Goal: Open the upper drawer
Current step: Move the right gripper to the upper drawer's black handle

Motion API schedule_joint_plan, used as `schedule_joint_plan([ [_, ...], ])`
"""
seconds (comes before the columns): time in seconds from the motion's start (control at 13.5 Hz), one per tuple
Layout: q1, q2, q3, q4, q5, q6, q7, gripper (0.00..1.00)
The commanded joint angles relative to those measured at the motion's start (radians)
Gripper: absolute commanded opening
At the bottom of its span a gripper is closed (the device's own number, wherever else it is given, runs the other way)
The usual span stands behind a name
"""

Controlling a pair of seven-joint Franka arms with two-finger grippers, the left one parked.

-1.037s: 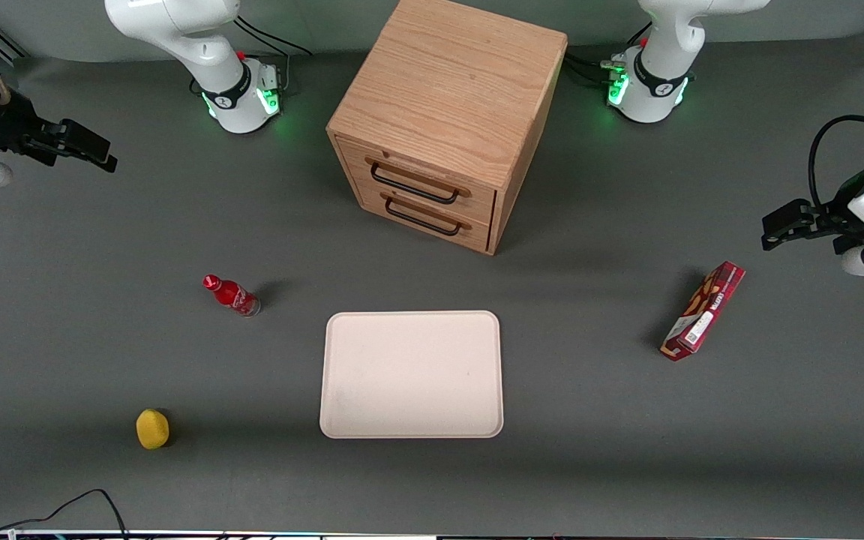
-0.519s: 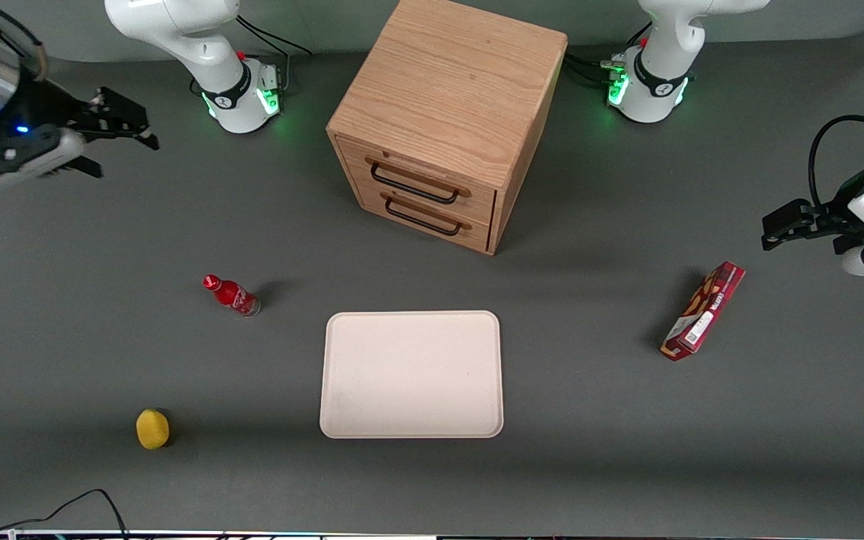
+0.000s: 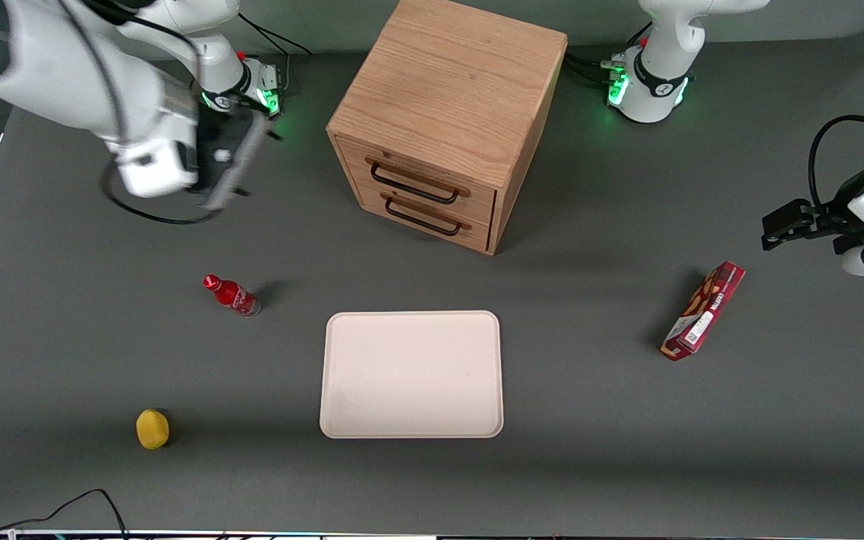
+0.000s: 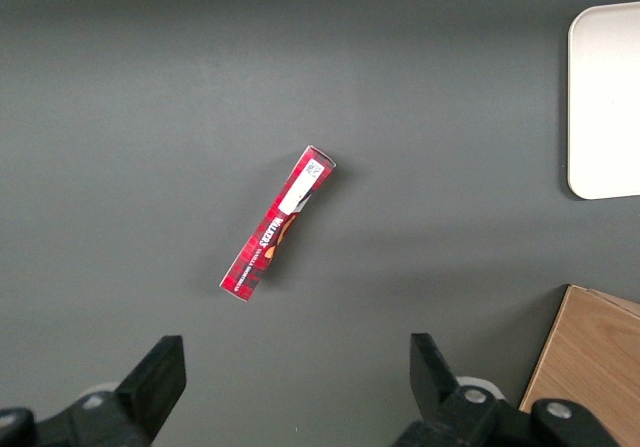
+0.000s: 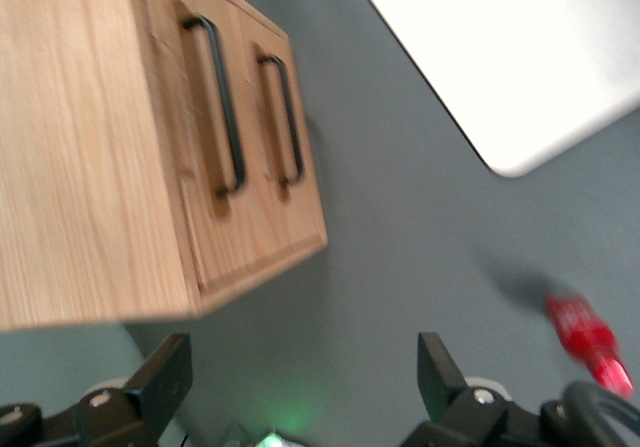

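The oak cabinet (image 3: 447, 82) stands at the back middle of the table. Its upper drawer (image 3: 477, 196) is shut, with a thin black wire handle (image 3: 413, 185); the matching lower drawer (image 3: 477, 227) sits under it, also shut. The right wrist view shows the upper drawer (image 5: 165, 87), its handle (image 5: 228, 107) and the lower drawer (image 5: 310, 177). My gripper (image 3: 256, 165) hangs above the table beside the cabinet, toward the working arm's end, well apart from the handles. It is open and empty (image 5: 300, 367).
A red bottle (image 3: 231, 295) stands nearer the front camera than my gripper; it also shows in the right wrist view (image 5: 590, 342). A cream tray (image 3: 411, 373) lies in front of the drawers. A yellow object (image 3: 152, 428) and a red box (image 3: 703, 310) lie farther out.
My arm has swung from the table's working-arm end toward the cabinet, and the gripper now points at the cabinet's side of the table. The drawers have not moved.
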Motion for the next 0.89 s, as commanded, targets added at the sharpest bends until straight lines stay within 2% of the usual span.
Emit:
schedule_joint_plan([
  [0.0,0.007,0.123,0.089,0.032,0.026,0.088,-0.029,1.00],
  [0.3,0.031,0.215,0.129,0.009,0.028,0.187,0.009,1.00],
  [0.44,0.049,0.226,0.131,-0.040,0.028,0.253,0.069,1.00],
  [0.81,0.076,0.229,0.158,-0.119,0.025,0.352,0.078,1.00],
])
